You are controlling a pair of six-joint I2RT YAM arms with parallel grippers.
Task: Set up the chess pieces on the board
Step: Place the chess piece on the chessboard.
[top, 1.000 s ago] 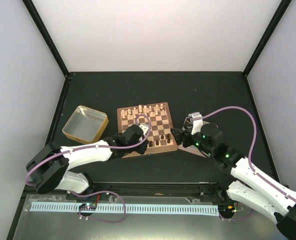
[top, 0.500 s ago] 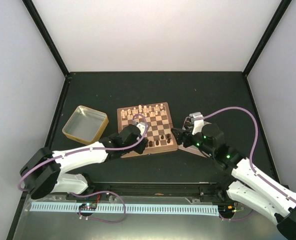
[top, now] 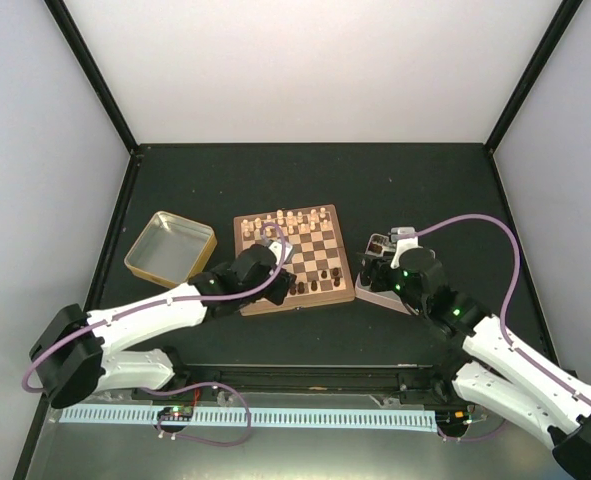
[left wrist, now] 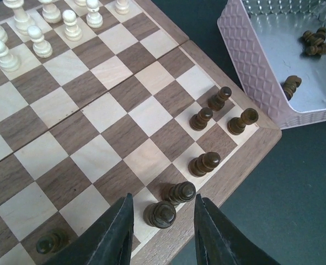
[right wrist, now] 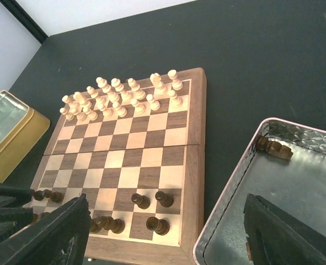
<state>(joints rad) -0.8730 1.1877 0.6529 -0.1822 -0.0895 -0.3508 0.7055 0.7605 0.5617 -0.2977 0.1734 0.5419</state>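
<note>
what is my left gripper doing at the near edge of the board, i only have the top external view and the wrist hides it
Observer: The left gripper hovers above the upright dark pieces in the board's edge row.
Operator: any dark ones in the pink tray
Observer: Yes, several dark chessmen lie tipped over in the pink tray.
Operator: right gripper holding anything
Observer: No, the right gripper is open with nothing between its fingers.

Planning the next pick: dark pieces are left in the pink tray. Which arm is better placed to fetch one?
Right. The right gripper hangs open over the pink tray holding dark pieces; the left gripper hovers above the dark pieces on the board.
</note>
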